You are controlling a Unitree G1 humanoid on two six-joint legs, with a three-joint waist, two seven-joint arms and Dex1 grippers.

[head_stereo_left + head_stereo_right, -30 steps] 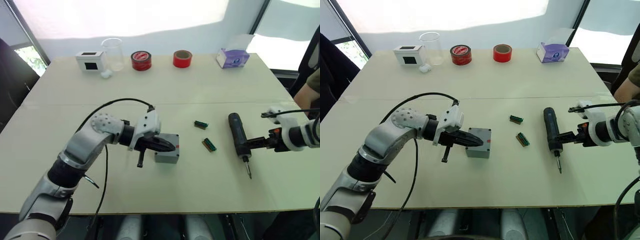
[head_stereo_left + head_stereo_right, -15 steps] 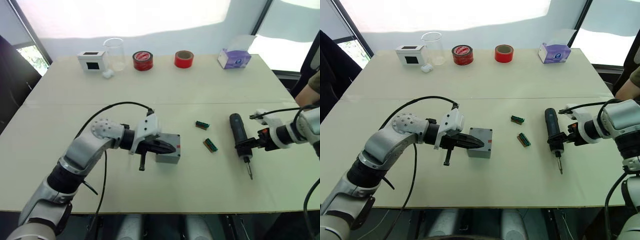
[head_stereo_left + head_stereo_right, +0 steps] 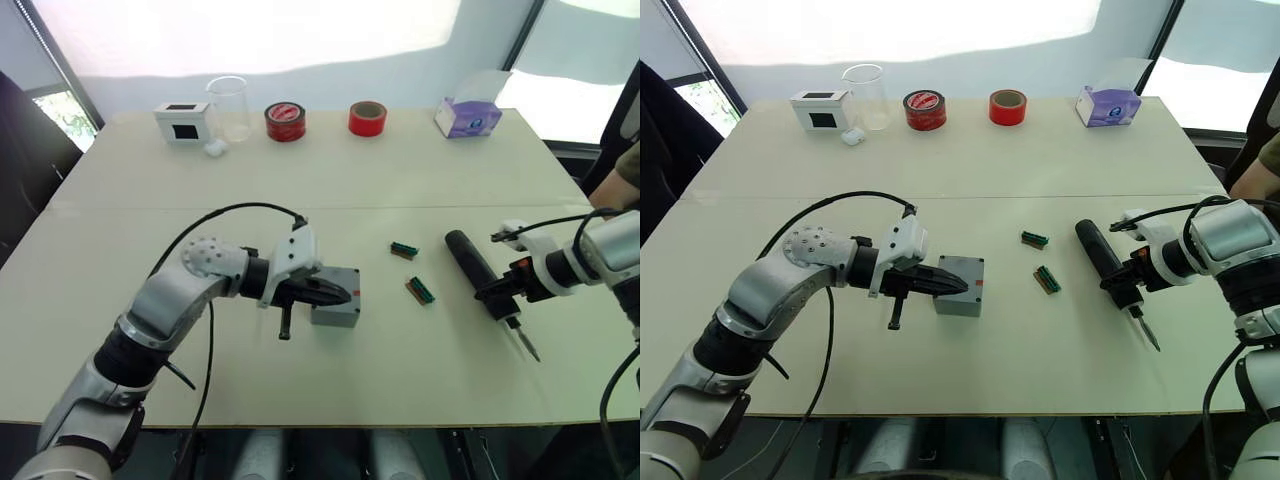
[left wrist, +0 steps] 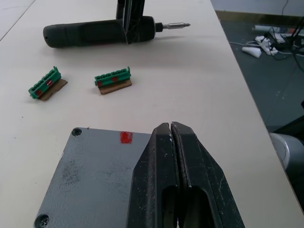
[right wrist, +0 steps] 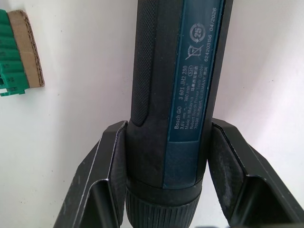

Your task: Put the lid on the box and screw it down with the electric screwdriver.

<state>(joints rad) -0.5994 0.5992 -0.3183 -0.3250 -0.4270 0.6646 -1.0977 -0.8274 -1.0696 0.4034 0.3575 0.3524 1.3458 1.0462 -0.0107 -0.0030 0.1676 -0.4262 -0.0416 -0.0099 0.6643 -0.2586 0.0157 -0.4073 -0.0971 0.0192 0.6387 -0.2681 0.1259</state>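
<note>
The screwdriver lies on the right part of the table, well apart from the box, which is to its left near the centre. Its long axis runs diagonally, the bit toward the near right edge, away from the box. The right gripper pinches it on both sides of the body near the bit end. The left gripper hovers above the lid, its 2 fingers pressed together, holding nothing. The lid already sits on the box.
</note>
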